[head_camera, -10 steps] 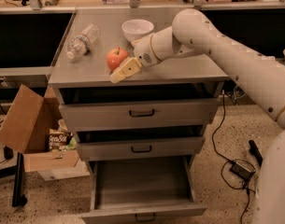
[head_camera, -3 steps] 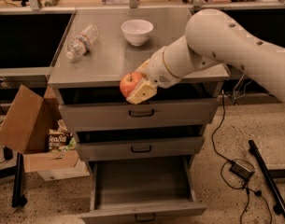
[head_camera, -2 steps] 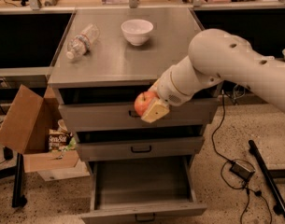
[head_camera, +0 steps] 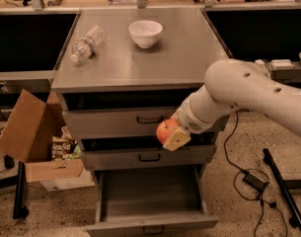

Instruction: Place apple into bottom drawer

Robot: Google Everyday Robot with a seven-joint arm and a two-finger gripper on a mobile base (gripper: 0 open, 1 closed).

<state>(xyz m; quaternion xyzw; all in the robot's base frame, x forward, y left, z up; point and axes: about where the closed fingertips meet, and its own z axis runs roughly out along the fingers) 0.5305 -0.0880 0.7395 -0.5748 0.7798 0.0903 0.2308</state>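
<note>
My gripper (head_camera: 170, 134) is shut on the red-orange apple (head_camera: 165, 129). It holds the apple in the air in front of the two upper drawers, at the right of their handles. One pale finger (head_camera: 177, 139) shows below and beside the apple. The bottom drawer (head_camera: 150, 194) is pulled open below, and its plain grey interior shows nothing inside. The apple hangs above the drawer's right half, well clear of it.
A white bowl (head_camera: 145, 32) and a clear plastic bottle (head_camera: 86, 43) lying on its side sit on the grey cabinet top (head_camera: 140, 68). An open cardboard box (head_camera: 34, 137) stands on the floor at the left. Cables and a dark bar (head_camera: 283, 191) lie on the floor at the right.
My gripper took the apple off the cabinet top and carried it down and right, past the front edge, to the level of the second drawer.
</note>
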